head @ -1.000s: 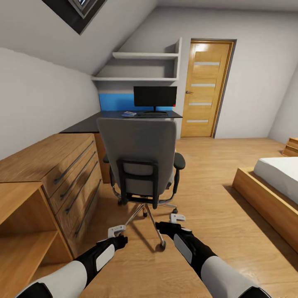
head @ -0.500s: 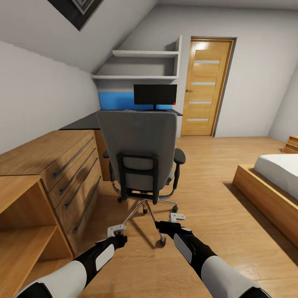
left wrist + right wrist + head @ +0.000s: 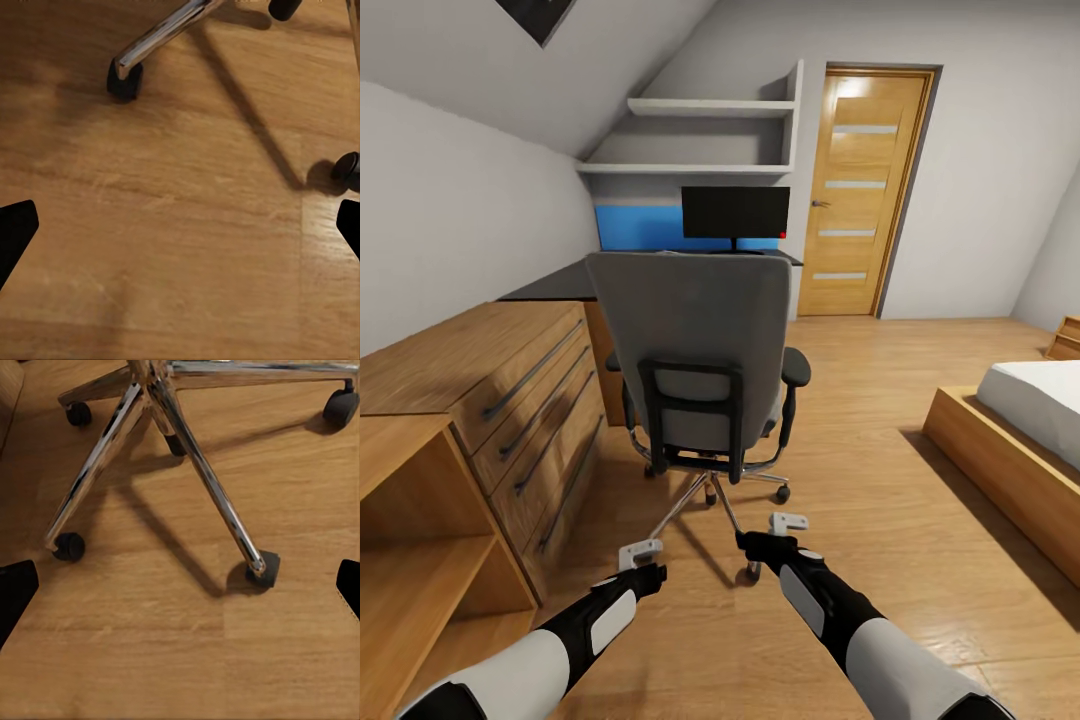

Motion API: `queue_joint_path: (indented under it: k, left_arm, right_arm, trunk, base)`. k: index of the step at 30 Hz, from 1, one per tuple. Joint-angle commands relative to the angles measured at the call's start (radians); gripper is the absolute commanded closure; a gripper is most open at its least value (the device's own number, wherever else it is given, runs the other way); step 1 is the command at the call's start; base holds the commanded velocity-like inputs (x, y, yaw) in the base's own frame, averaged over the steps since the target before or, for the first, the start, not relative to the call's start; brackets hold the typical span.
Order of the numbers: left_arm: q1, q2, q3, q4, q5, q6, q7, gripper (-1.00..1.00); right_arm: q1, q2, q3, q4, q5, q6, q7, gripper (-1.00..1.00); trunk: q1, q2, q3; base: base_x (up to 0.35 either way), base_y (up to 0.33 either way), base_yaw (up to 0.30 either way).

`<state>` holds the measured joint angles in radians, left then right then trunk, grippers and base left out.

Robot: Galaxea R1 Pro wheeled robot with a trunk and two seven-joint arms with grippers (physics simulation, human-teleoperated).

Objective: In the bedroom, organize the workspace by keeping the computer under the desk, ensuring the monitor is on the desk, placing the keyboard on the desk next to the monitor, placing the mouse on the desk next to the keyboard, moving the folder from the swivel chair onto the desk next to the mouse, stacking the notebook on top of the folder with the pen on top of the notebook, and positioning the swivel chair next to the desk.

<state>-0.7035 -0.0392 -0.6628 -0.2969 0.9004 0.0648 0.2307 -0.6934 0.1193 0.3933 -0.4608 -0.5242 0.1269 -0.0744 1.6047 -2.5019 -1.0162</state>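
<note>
The swivel chair stands in the middle of the head view with its grey back toward me, hiding its seat and most of the desk top. Behind it, the black monitor stands on the black desk. The computer, keyboard, mouse, folder, notebook and pen are out of view. My left gripper and right gripper hover open and empty over the floor just short of the chair's chrome base. One chrome leg and its caster show beyond the left gripper. The star base shows beyond the right gripper.
A light wooden drawer chest and an open wooden shelf unit line the left wall. A bed sits at the right on a wooden frame. A wooden door is beyond the desk, with wall shelves above the desk.
The whole view has shifted forward and down: the chair looms nearer and now covers the desk top. Both arms hold the same pose.
</note>
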Motion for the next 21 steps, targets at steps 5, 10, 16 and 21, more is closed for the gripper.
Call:
queue_joint_path:
  k: [5, 10, 16, 21]
  left_arm:
    - [-0.001, 0.002, -0.01, -0.002, 0.006, -0.033, 0.007, -1.0]
    - [-0.001, 0.004, -0.01, -0.001, 0.007, -0.052, 0.007, -1.0]
    - [-0.001, 0.004, -0.011, 0.001, 0.008, -0.072, 0.008, -1.0]
    - [-0.001, 0.004, -0.012, 0.002, 0.009, -0.135, 0.009, -1.0]
  right_arm:
    - [0.0, 0.0, 0.014, -0.001, 0.059, -0.011, -0.008, -1.0]
    - [0.002, 0.001, 0.016, 0.001, 0.125, -0.053, -0.008, -1.0]
    - [0.013, 0.003, 0.04, 0.005, 0.244, -0.083, -0.008, -1.0]
    - [0.016, 0.003, 0.042, 0.007, 0.274, -0.098, -0.008, -1.0]
  trunk:
    - [0.0, 0.0, -0.001]
    - [0.0, 0.0, -0.001]
    - [0.0, 0.0, -0.001]
    - [0.0, 0.0, -0.001]
  base:
    - [0.046, 0.015, 0.0]
    - [0.235, 0.085, 0.0]
    - [0.118, 0.034, 0.0]
    - [0.137, 0.026, 0.0]
